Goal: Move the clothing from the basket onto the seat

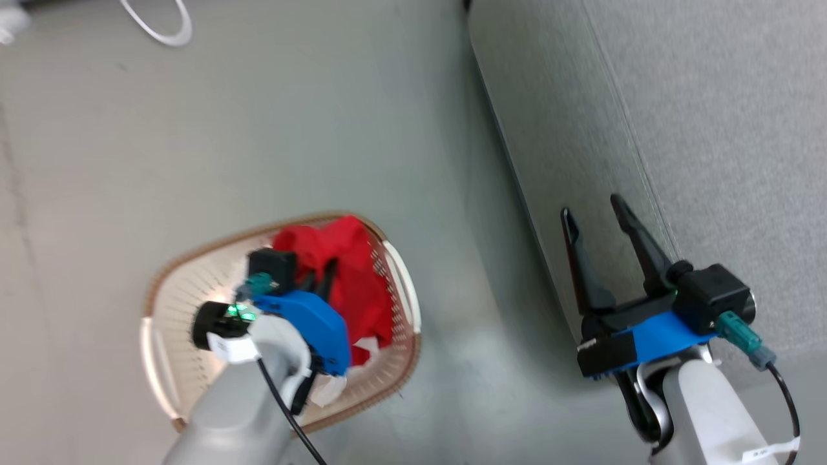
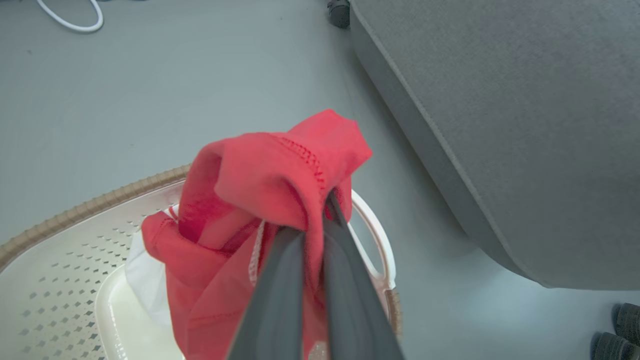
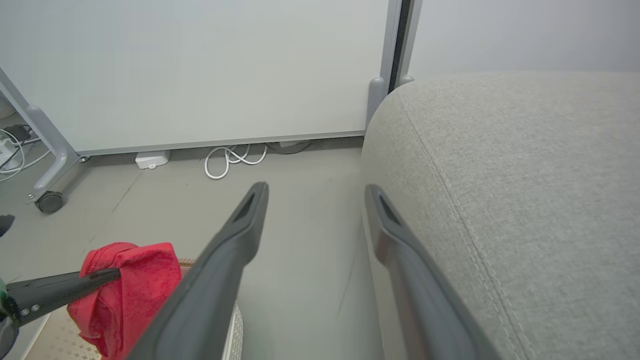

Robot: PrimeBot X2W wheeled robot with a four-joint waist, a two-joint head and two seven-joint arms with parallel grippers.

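Grey floor [image 1: 323, 129] lies open between basket [image 2: 90, 206] and sofa [image 1: 711, 129].
Left tool [image 2: 320, 215] pinches soft red clothing [image 2: 260, 170]; right tool [image 1: 591, 208] spread.

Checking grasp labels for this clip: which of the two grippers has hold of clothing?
The left gripper, shut on the red garment over the basket. The right gripper stands open and empty beside the sofa.

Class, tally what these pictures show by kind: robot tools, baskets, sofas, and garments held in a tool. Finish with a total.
tools: 2, left tool and right tool
basket: 1
sofa: 1
held garment: 1
total: 5
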